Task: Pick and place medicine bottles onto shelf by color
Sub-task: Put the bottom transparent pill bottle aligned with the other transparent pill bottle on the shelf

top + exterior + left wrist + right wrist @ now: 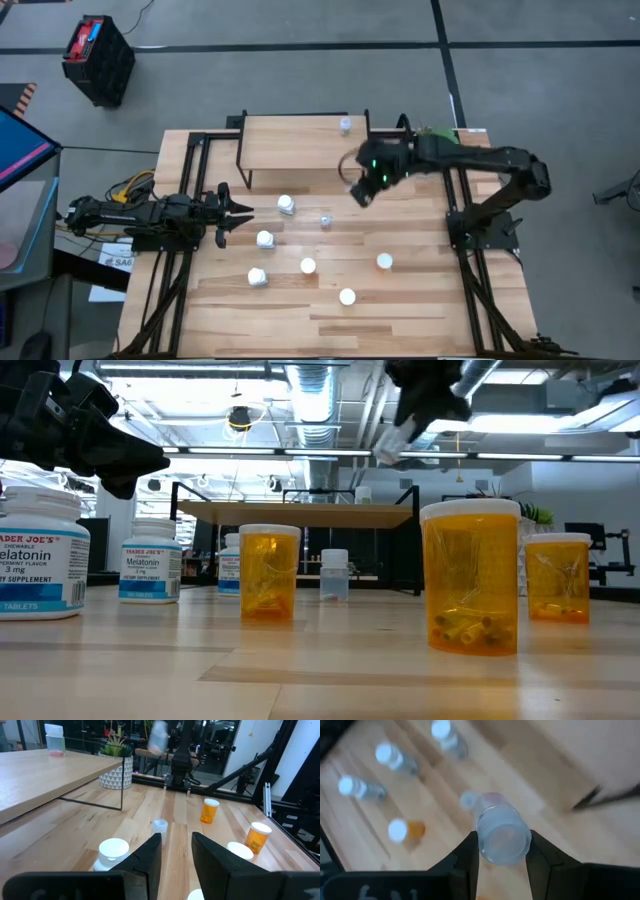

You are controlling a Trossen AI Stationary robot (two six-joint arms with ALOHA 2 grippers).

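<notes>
Gripping a small clear pale-blue pill bottle between its fingers, the right gripper hangs above centre frame, just below the light wooden, black-legged shelf. The left gripper waits at centre left, fingers narrowly parted and empty.

Shelf top mostly free (one clear bottle at corner).

Light wooden table with smooth, slightly shiny planks, shelf with pale matt wood top on thin black metal legs, see-through orange plastic bottles with white caps, clear plastic bottle, shiny white bottles with paper labels
</notes>
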